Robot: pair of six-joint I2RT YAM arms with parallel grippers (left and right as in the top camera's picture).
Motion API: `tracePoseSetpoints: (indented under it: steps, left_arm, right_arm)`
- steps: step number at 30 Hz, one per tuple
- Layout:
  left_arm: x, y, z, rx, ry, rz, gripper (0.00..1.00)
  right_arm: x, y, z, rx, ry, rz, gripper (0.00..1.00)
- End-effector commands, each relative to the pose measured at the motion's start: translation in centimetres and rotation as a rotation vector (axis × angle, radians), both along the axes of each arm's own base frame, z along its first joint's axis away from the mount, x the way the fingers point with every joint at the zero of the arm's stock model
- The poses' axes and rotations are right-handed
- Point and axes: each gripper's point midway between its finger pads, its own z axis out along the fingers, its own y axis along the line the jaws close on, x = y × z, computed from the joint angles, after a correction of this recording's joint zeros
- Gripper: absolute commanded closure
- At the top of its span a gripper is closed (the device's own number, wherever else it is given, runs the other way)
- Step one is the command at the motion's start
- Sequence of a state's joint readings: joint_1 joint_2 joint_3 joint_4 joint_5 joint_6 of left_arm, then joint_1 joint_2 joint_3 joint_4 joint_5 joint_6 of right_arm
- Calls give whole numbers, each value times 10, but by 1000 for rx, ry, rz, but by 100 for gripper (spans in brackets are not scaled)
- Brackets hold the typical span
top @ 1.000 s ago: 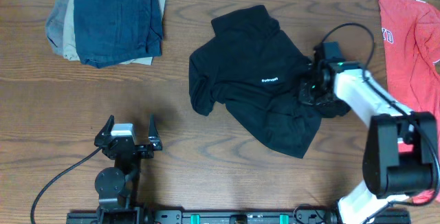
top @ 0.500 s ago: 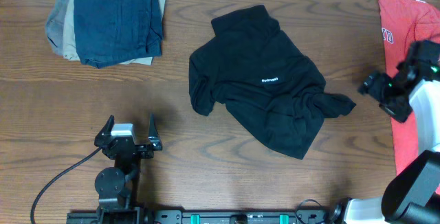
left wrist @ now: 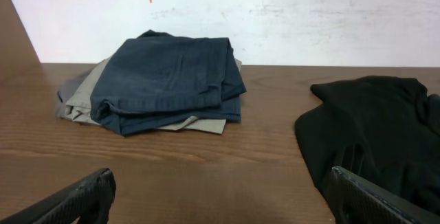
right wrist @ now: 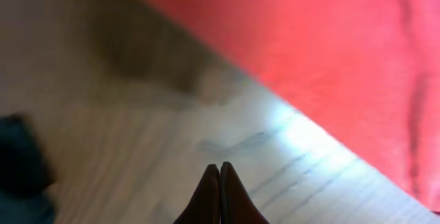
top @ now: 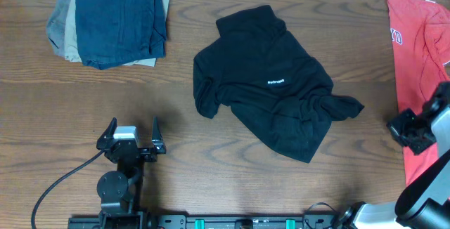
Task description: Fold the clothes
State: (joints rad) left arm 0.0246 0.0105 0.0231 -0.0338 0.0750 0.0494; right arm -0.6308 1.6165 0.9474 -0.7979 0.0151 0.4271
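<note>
Seen from overhead, the black T-shirt (top: 271, 81) lies crumpled and unfolded in the middle of the table (top: 42, 116), its long axis running from 11 o'clock to 5 o'clock, with one twisted sleeve trailing toward 3 o'clock. The left gripper (top: 132, 127) sits spread wide and empty, the shirt at its 2 o'clock. The right gripper (top: 411, 131), clenched on nothing, hangs at the edge of the red T-shirt (top: 418, 53) with the black one at its 10 o'clock, and looks the nearer arm to that sleeve. From the left wrist, parted fingers (left wrist: 75, 200) frame bare wood, the shirt off at 2 o'clock and the folded stack (left wrist: 165, 80) at 11 o'clock. From the right wrist — blurred — pinched fingertips (right wrist: 210, 196) hover over wood beside red cloth; the dark patch (right wrist: 20, 155) at 9 o'clock cannot be identified.
</note>
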Motion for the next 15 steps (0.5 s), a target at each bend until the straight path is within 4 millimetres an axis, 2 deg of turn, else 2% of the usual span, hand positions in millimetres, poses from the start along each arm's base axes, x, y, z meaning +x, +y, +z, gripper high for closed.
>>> tracePoseSetpoints:
  steps: [1,8,15]
  left_arm:
    - [-1,-1,-15,0,42,-8,2]
    - [-1,-1,-15,0,42,-8,2]
    - [-1,-1,-15,0,42,-8,2]
  right_arm:
    - [-22,-12,-11,-30,53,-99,99]
    - [-42,-18,-28,-25,57,-162,99]
    - [-47,-15,-35,-23,56,-173,99]
